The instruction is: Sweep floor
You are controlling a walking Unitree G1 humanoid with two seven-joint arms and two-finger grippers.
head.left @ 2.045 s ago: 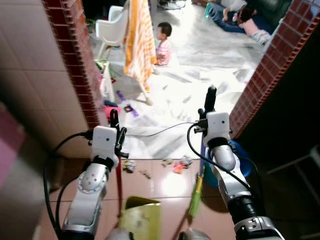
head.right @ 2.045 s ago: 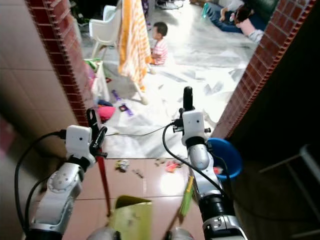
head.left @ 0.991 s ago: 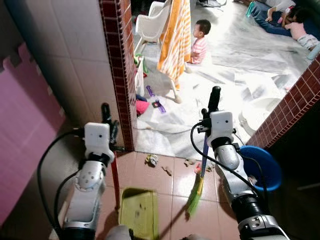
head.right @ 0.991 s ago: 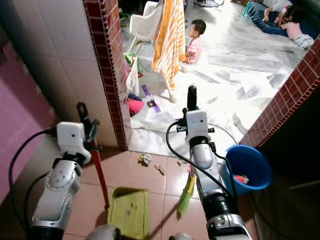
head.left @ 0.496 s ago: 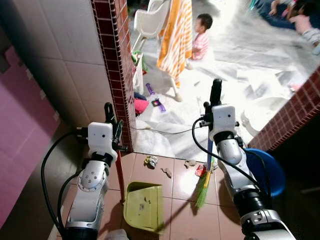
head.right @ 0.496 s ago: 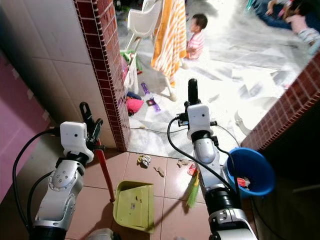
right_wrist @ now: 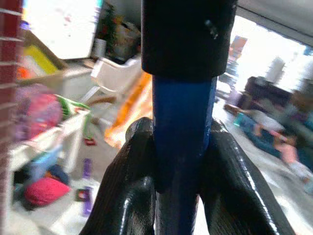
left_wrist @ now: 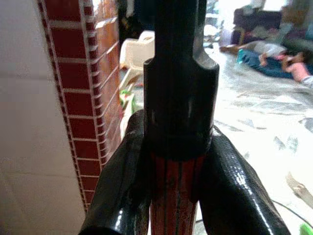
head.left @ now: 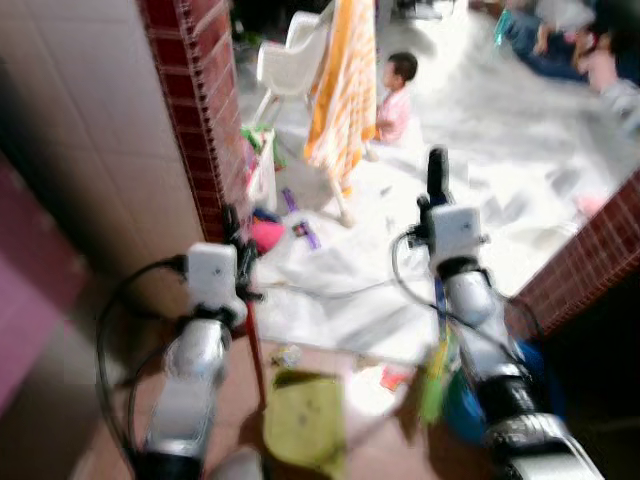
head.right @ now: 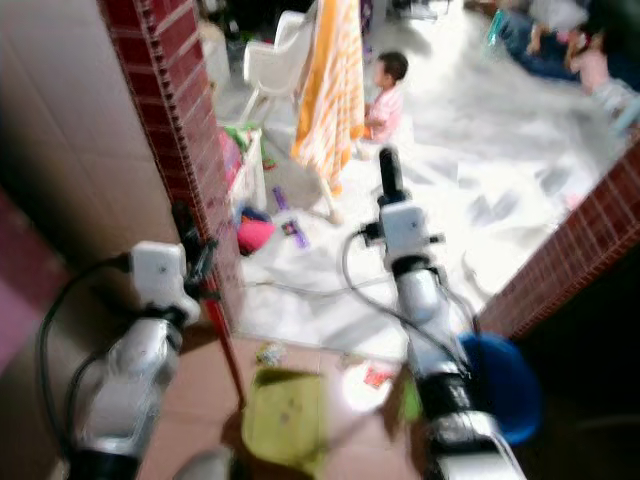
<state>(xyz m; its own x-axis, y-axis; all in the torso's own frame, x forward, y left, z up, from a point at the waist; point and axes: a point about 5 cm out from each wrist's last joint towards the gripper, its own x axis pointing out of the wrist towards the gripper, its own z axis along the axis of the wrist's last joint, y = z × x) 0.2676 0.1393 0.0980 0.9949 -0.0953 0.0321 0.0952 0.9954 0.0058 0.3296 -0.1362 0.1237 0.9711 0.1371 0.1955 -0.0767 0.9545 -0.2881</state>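
Left pincer [left_wrist: 176,186]: squeezing the red dustpan handle [left_wrist: 175,196] between both fingers, beside the brick pillar [head.left: 195,110].
Dustpan [head.left: 305,420]: sitting on the tiled floor [head.right: 300,365], below the left pincer.
Right pincer [right_wrist: 178,171]: clamping the blue broom handle [right_wrist: 183,122].
Broom bristles [head.left: 435,385]: hanging green, below the right pincer.
Litter [head.right: 375,377]: lying between the pincers, ahead of the dustpan.

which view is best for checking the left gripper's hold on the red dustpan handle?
Left wrist view: the red dustpan handle sits clamped between the two black fingers, sharp and close. The eye views are blurred; they show the left gripper on the handle above the yellow-green dustpan, without grip detail.
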